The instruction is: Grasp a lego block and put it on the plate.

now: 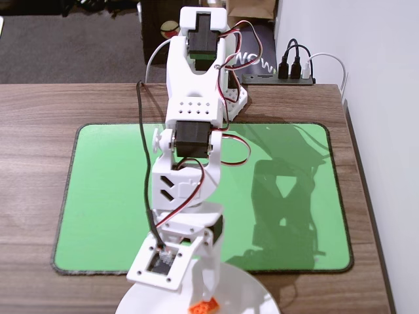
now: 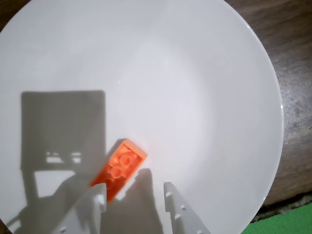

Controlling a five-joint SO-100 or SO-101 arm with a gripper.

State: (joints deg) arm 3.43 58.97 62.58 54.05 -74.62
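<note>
White gripper (image 2: 134,195) fingers (image 2: 92,204) fill the bottom edge of the wrist view, and they are seen spread apart with a clear gap between them; nothing is clamped. Just ahead of the left fingertip as that view shows it, the orange lego block (image 2: 119,168) is seen lying flat on the plate (image 2: 204,73), hollow underside up. Its near end touches or nearly touches that left finger; which of the two cannot be settled. The block's long axis runs diagonally, from lower left beside the finger to upper right toward the middle of the plate, so the block lies just ahead of the left part of the open gap rather than inside it.

In the fixed view the block (image 1: 203,306) is seen at the bottom edge, resting on the plate (image 1: 255,294) directly below the lowered gripper (image 1: 196,288). The plate is cut off by the frame, and its far rim overlaps the near edge of the green mat (image 1: 111,196) on the wooden table (image 1: 39,104).

One block, one plate, one mat and one arm are counted. The placing is judged as done, since the block rests on the plate with the jaws released; only a withdrawal is judged to be left, which should avoid nudging the block with the left finger.
</note>
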